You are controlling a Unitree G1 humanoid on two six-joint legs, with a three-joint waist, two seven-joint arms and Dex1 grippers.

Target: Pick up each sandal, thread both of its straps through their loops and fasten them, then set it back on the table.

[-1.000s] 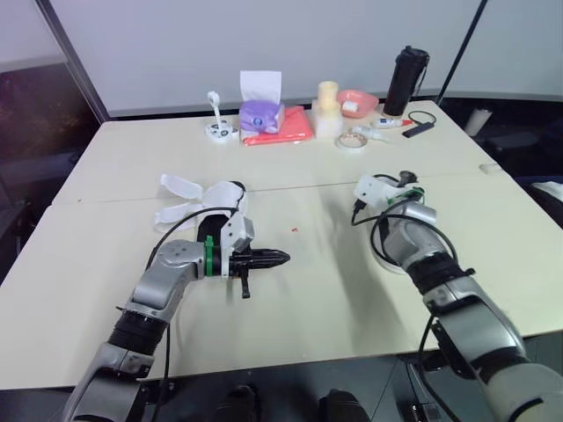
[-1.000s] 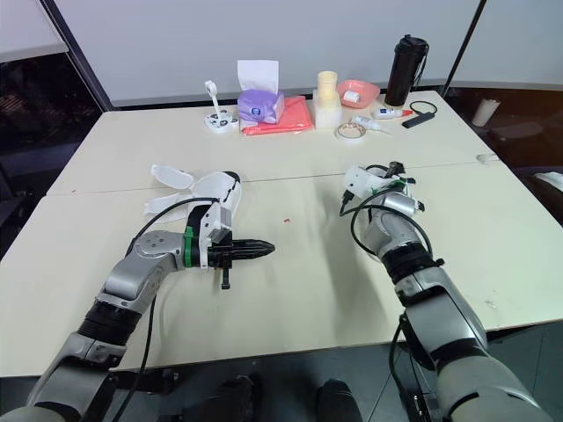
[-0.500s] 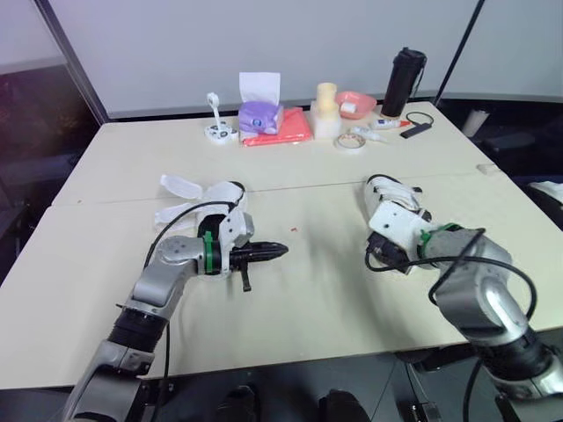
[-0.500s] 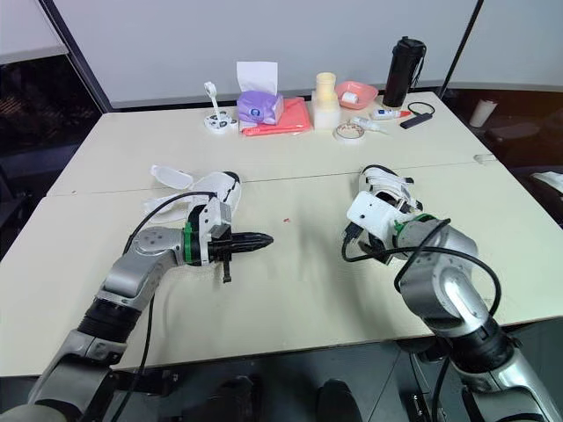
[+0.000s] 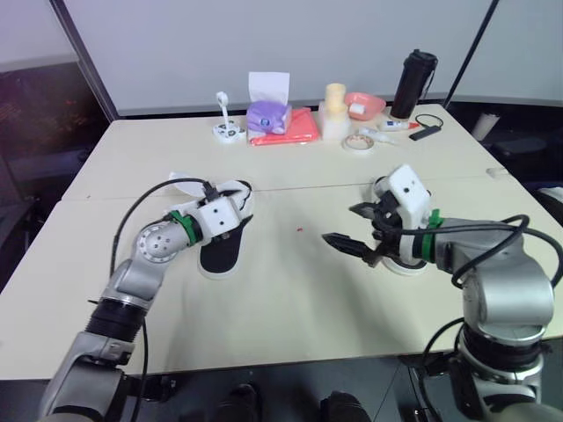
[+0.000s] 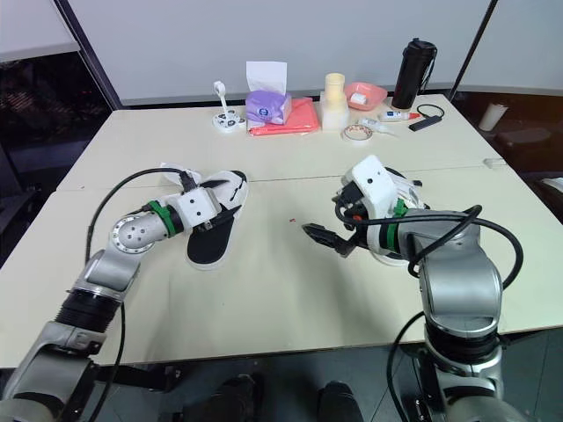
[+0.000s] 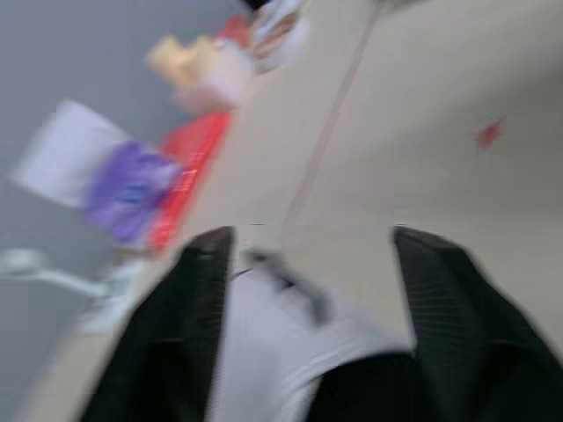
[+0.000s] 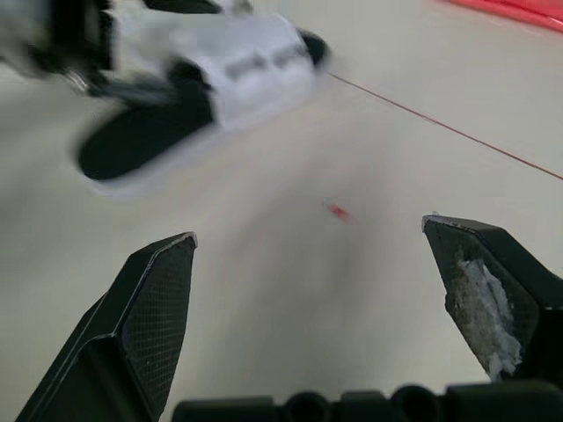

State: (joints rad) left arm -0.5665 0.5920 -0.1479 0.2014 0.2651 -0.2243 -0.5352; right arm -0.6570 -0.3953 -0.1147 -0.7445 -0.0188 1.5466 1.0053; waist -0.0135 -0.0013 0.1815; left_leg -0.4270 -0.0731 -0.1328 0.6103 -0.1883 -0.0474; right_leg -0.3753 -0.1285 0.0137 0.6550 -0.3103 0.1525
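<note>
Stretching across both head views, the pale table [image 5: 290, 330] carries the two sandals in its near half and a row of clutter along the far edge: a red cloth [image 5: 295, 127], a purple tissue box [image 5: 266, 114], a black bottle [image 5: 413, 75] and a tape roll [image 5: 356, 141].

The left sandal [image 5: 220, 251] lies flat just left of the table's middle, black footbed up, its white straps bunched at the far end. The second sandal [image 5: 398, 267] sits to the right, mostly covered by the right forearm, with only part of its pale sole showing.

The left gripper [image 7: 308, 236] is at the strap end of the left sandal, its two fingers spread with white strap material between them; whether the pads touch it cannot be told. The right gripper [image 8: 308, 230] hangs over bare table between the two sandals, fingers wide apart and holding nothing. A small red speck [image 5: 300, 230] marks the table near it.

The sandal looks light, with a fairly stiff sole and soft, floppy straps that will likely sag and twist when lifted. One hand probably does best pinching the sole's edge around mid-foot or heel, keeping the loops exposed, while the other takes a strap close to its free tip for threading.
</note>
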